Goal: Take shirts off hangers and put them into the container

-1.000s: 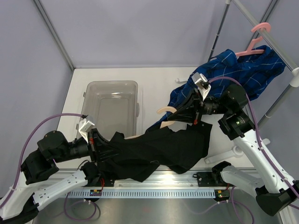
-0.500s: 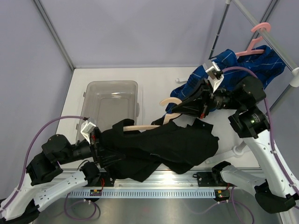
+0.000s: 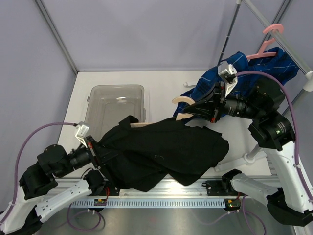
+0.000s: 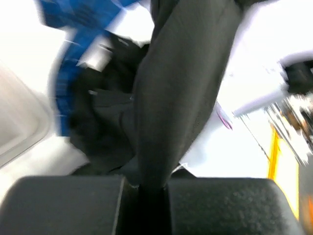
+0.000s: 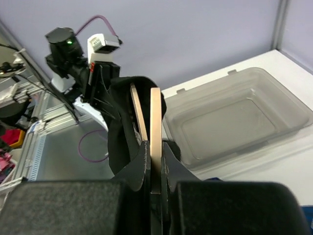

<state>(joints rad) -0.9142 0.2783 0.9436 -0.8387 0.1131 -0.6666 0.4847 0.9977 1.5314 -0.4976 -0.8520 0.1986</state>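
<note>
The black shirt [image 3: 166, 152] stretches across the near table, still partly on the beige hanger [image 3: 182, 104]. My left gripper [image 3: 100, 149] is shut on the shirt's left end; in the left wrist view the black cloth [image 4: 181, 88] runs up out of the gripper [image 4: 149, 183]. My right gripper [image 3: 194, 112] is shut on the beige hanger [image 5: 155, 117], whose far end sits inside the black shirt [image 5: 120, 127]. The container [image 3: 117, 88] lies at the back left, nothing showing inside it [image 5: 220, 78]. The blue checked shirt [image 3: 254, 73] hangs on the pink hanger [image 3: 269, 41] at the back right.
A grey rack pole [image 3: 288, 46] crosses the top right corner, and its white foot [image 3: 249, 156] stands on the table near the right arm. The metal rail [image 3: 166, 200] runs along the near edge. Grey walls close the back and sides.
The left gripper opened briefly, then shut again on the black shirt and drew back to the left. The right gripper carried the hanger up and right, pulling the shirt taut.
</note>
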